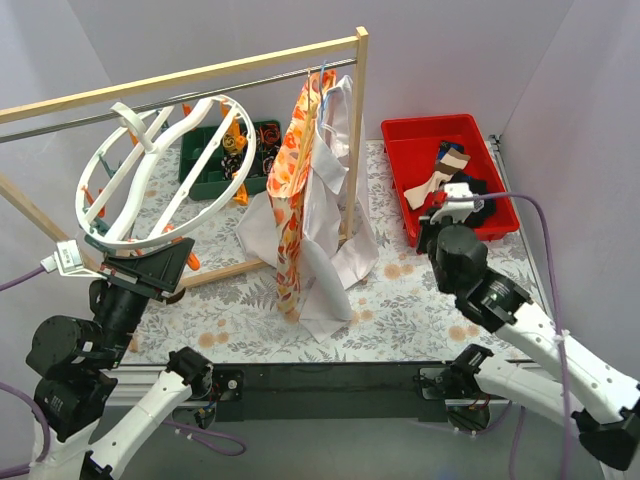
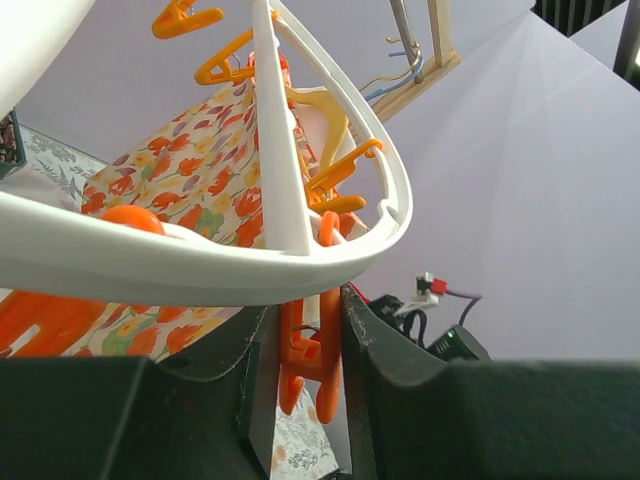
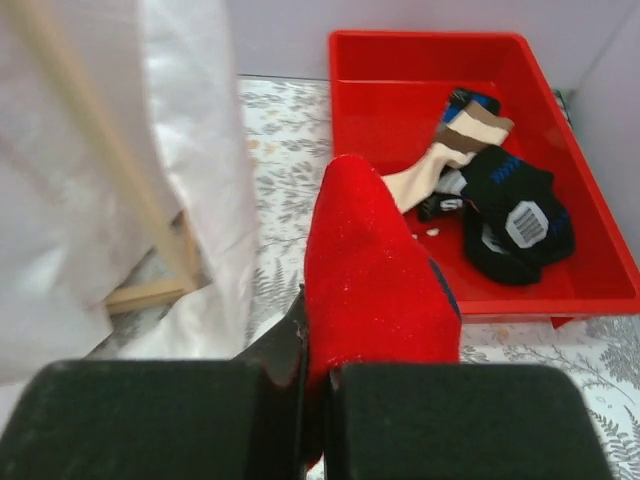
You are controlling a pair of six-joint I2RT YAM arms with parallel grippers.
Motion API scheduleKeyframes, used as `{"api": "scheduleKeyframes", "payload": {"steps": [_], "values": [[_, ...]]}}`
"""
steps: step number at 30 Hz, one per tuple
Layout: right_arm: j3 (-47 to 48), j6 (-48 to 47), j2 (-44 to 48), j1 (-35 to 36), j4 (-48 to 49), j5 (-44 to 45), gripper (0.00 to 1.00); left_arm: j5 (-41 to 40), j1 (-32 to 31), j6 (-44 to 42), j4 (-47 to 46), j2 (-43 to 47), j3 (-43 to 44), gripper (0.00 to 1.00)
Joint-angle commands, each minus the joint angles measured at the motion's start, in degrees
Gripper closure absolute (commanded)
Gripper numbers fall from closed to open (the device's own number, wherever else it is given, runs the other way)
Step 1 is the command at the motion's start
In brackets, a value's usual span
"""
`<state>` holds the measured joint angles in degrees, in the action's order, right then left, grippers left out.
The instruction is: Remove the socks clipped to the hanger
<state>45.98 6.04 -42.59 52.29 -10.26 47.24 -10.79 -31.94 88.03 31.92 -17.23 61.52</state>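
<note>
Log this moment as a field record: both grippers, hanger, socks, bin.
left gripper: closed on an orange clip under the hanger rim
right gripper: shut on a red sock, near the red bin
hanger: tilted, no sock seen on it
red bin: black sock and tan-and-brown sock inside

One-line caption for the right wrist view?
Right gripper shut on a red sock, near a red bin holding a striped sock and black socks.
</note>
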Motion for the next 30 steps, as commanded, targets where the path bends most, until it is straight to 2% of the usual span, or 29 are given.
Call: {"api": "scheduleKeyframes", "payload": {"steps": [1,4,6,9,10,13,14,15,17,18,19,20,24,27,30], "values": [[2.88,6.86,-7.30,-19.79,4.90,-16.72,0.99,-1.17,0.39,-0.67,1.12,-1.75,1.50,1.00],[5.34,13.89,-14.59,-31.33,5.34,-28.58,0.99,-0.99,0.39,-1.02,1.21,-2.36,2.29,1.00],[8.42,15.92,-18.83,-34.26,6.48,-33.07,0.99,-0.99,0.39,-1.02,1.39,-2.89,2.91,1.00],[14.12,18.39,-28.31,-37.52,7.98,-35.01,0.98,-0.47,0.39,-0.14,1.30,-3.51,3.08,1.00],[16.06,18.04,-33.65,-39.27,7.37,-36.42,0.97,0.15,0.39,0.04,1.21,-3.77,3.08,1.00],[23.27,17.25,-42.10,-42.00,5.78,-39.85,0.74,0.85,0.39,-0.05,1.21,-4.03,3.43,1.00],[24.93,15.51,-43.79,-42.44,4.04,-41.25,0.53,0.85,0.39,0.04,1.21,-3.95,3.35,1.00],[28.78,14.45,-45.29,-42.71,2.37,-43.88,0.40,0.94,0.39,0.04,1.21,-3.86,3.43,1.00],[31.01,13.39,-47.58,-42.71,-1.67,-45.83,0.26,0.68,0.39,0.21,1.21,-3.42,3.61,1.00],[30.84,13.38,-47.33,-42.71,-1.87,-46.79,0.23,0.59,0.39,0.13,1.21,-3.25,3.61,1.00],[29.27,13.55,-45.93,-42.71,-1.87,-46.80,0.09,0.50,0.39,-0.14,1.21,-3.16,3.87,1.00],[28.30,13.56,-44.96,-42.71,-1.78,-46.80,0.05,0.24,0.39,-0.31,1.30,-2.81,3.79,1.00],[23.56,13.12,-38.55,-41.75,-2.48,-48.91,0.04,0.06,0.39,-0.31,1.21,-2.89,3.87,1.00],[20.30,13.20,-32.31,-38.50,-3.10,-48.74,0.04,0.68,0.39,-0.40,0.78,-3.59,4.40,1.00],[19.85,11.63,-27.38,-31.48,-4.59,-42.69,0.04,1.21,0.39,-0.23,-0.02,-3.77,4.58,1.00]]}}
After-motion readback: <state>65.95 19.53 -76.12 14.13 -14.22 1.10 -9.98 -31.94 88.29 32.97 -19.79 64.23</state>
